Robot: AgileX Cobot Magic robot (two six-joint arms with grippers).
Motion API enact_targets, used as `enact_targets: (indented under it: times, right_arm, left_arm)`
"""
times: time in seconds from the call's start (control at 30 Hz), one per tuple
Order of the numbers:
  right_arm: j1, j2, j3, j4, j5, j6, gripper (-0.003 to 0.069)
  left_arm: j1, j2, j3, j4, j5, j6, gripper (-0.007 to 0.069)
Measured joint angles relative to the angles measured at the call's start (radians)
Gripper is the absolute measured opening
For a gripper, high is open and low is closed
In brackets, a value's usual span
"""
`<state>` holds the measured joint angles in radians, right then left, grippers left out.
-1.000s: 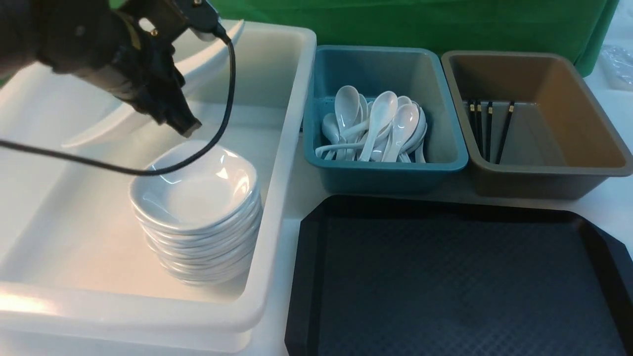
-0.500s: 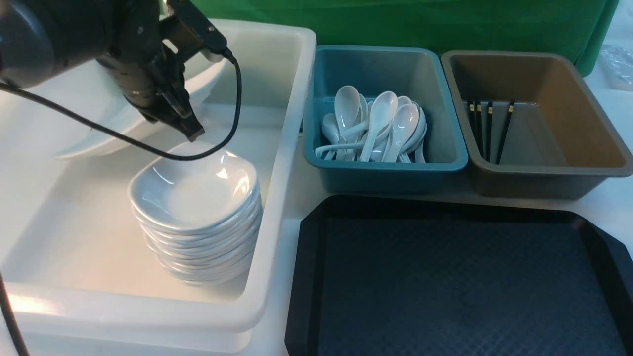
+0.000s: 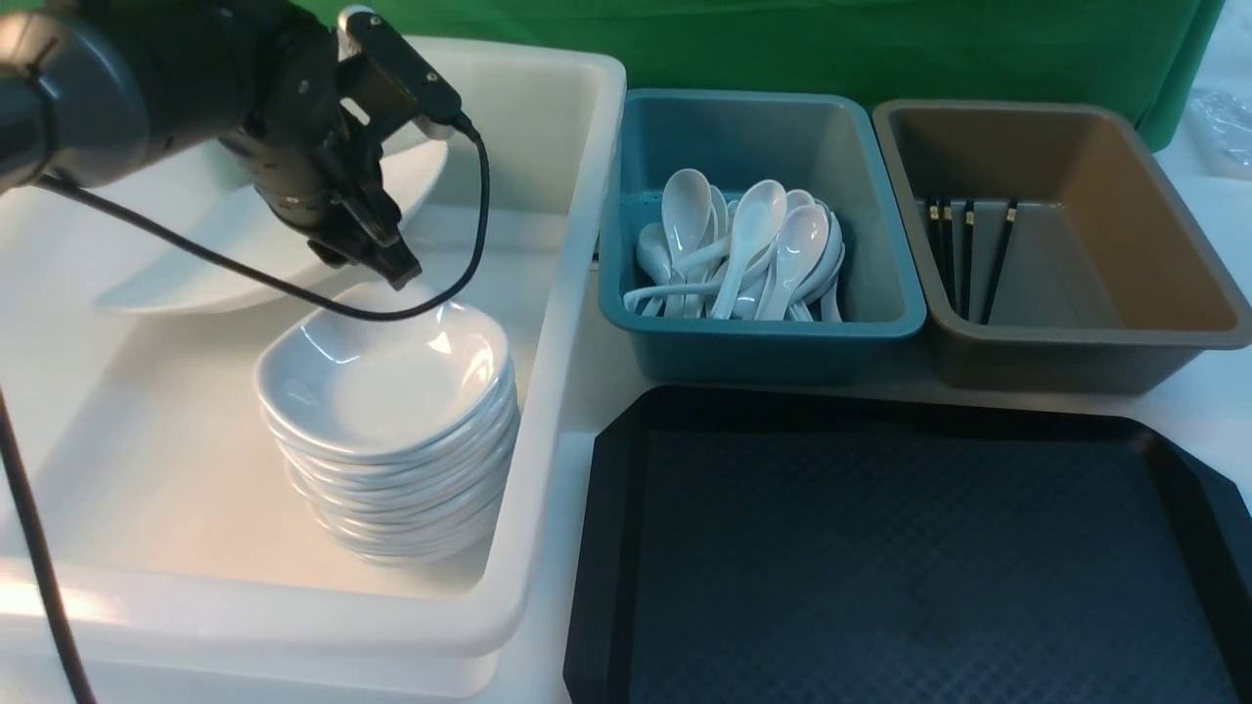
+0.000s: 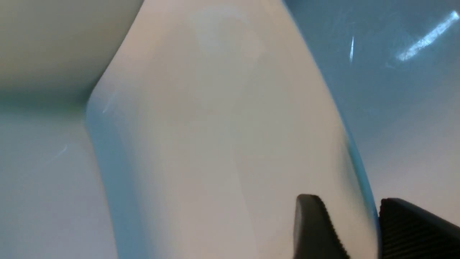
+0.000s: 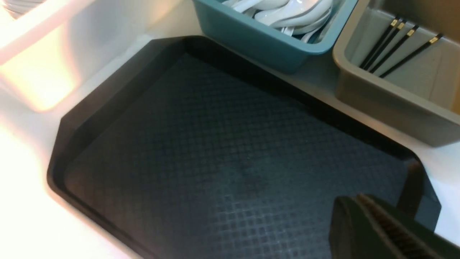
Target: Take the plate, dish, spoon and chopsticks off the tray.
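L gripper [image 4: 354,225], opening at the plate [image 3: 186,264] rim, has sunk w/ it toward white bin [image 3: 577,244] floor beneath; tray [image 3: 602,548] bare, so task's nearly done bar release.

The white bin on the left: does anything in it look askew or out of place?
Yes. The plate is not lying flat: it hangs at a slant in the white bin, behind the stack of dishes, with the left gripper opening at its rim. The stack itself looks tidy.
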<state>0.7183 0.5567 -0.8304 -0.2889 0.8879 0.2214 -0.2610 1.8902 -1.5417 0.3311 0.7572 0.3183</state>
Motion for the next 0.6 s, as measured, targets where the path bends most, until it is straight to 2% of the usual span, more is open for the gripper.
enact_targets:
  times: [0.13,0.2,0.5,0.6]
  right_arm:
    - [0.000,0.000,0.000,0.008,0.001,0.000,0.0025]
    - [0.000,0.000,0.000,0.019,0.001,-0.002,0.0025]
    - [0.000,0.000,0.000,0.030,0.001,-0.005,0.0034]
    - [0.000,0.000,0.000,0.028,-0.012,-0.004,0.0036]
  left_arm:
    - [0.001,0.000,-0.003,-0.006,-0.029,0.000,0.0395]
    - [0.001,0.000,-0.005,-0.013,-0.038,0.000,0.0413]
    - [-0.003,-0.036,-0.005,-0.034,-0.030,0.000,0.0419]
    - [-0.029,-0.125,-0.005,-0.062,-0.006,-0.030,0.0372]
